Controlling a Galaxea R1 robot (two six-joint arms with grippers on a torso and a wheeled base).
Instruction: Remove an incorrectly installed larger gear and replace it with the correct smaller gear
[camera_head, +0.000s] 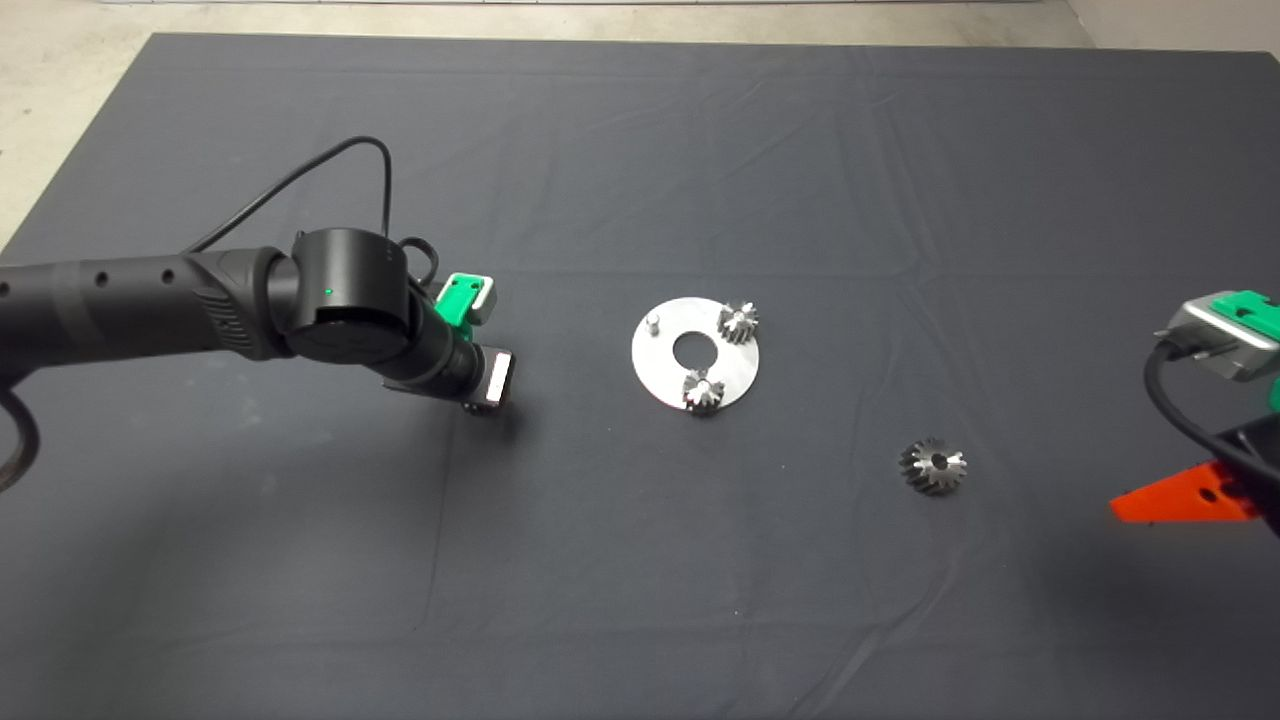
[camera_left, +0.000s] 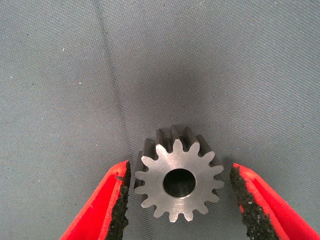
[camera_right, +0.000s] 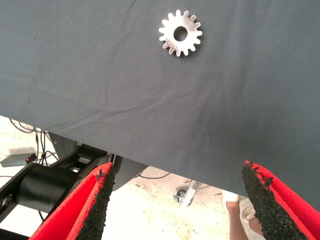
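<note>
Our left gripper (camera_left: 180, 200) hangs low over the mat (camera_head: 640, 600), left of the plate (camera_head: 665, 372), fingers spread either side of the small gear (camera_left: 178, 182), not yet touching it. On the plate two gears sit on their pins and one pin (camera_head: 651, 322) stands bare, so removal looks done and fitting remains. The large gear (camera_head: 933, 466) lies alone on the mat to the right. Our right gripper (camera_right: 180, 200) waits at the right edge, fingers spread. Bare mat lies between gear and plate.
</note>
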